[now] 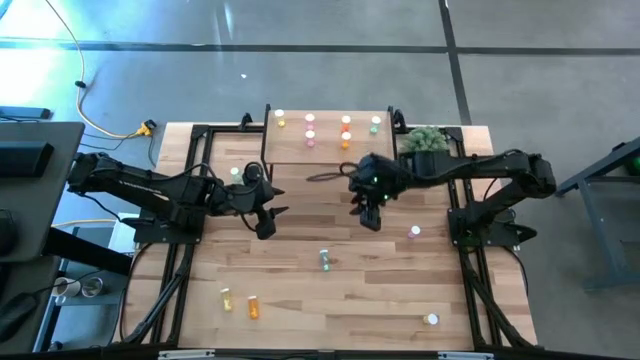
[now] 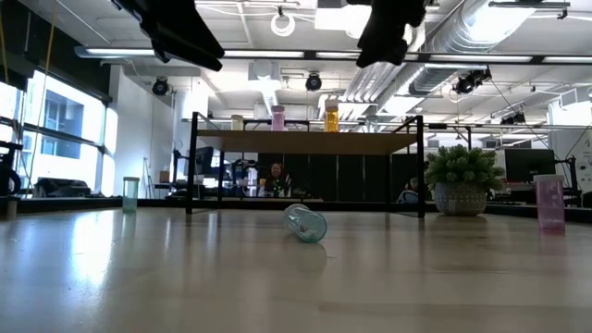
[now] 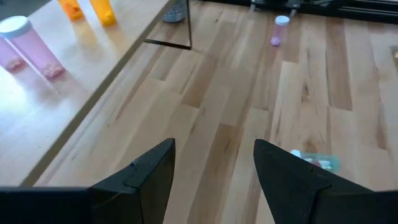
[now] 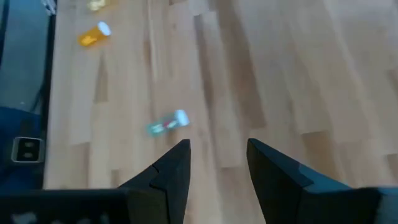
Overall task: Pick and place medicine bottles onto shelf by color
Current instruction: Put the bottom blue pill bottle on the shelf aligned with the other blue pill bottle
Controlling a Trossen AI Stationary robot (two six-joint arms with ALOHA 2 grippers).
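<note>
1. The shelf (image 1: pixel 330 150) stands along the far edge of the surface (image 1: pixel 300 290), bottles on it grouped by colour: yellow, pink, orange, then green.
2. The green bottle (image 1: pixel 324 260) lies tipped near the middle of the surface, probably the next pick.
3. The left tool (image 1: pixel 268 222) and right tool (image 1: pixel 370 215) hover above the surface in front of the shelf, fingers parted, holding nothing.
4. Loose bottles wait near the front edge and right side; the pink bottle (image 1: pixel 414 232) stands upright.
5. The low view cuts off both tools; labels are unreadable.
</note>
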